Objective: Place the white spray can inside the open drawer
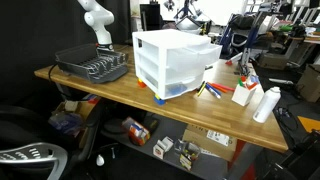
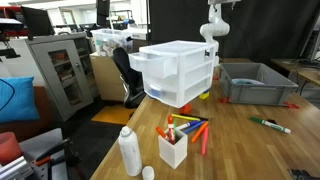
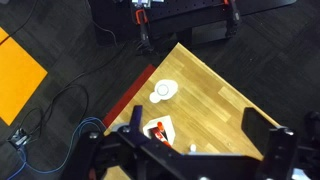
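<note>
The white spray can (image 1: 266,103) stands upright near the table's end, next to a white carton (image 1: 243,92). It also shows in an exterior view (image 2: 129,152), and from above in the wrist view (image 3: 163,90). The open drawer (image 2: 150,58) is the top one of the white storage unit (image 1: 175,65) and sticks out a little. My gripper (image 3: 200,135) is open and empty. It hangs high over the table corner, well above the can. Another robot's arm (image 2: 212,25) shows in the exterior views, behind the unit.
The carton (image 2: 173,148) holds red markers, and a small white cap (image 2: 148,172) lies beside it. Loose markers (image 2: 190,128) lie on the wood. A grey dish rack (image 1: 95,65) stands beyond the unit. The table edge runs close to the can.
</note>
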Available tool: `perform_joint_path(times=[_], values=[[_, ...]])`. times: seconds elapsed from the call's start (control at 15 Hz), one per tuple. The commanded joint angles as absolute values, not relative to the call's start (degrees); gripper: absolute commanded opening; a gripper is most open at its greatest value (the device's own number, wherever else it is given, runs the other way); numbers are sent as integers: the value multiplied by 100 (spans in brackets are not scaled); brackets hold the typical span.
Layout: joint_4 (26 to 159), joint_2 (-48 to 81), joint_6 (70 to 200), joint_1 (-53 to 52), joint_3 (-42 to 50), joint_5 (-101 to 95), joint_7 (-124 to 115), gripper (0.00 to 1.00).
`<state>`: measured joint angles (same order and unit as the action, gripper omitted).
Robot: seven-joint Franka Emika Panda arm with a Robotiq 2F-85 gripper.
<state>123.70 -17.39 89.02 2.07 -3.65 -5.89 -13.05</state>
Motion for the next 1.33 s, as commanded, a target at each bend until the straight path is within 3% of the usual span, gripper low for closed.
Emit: perform_joint_path(times=[0.0, 0.6, 1.27], values=[[12360, -1735, 8890, 156, -319, -599, -1314, 100], [13573, -1894, 10408, 489, 238, 715, -2450, 100], [13551, -1609, 10298, 659, 368, 845, -2691, 100]])
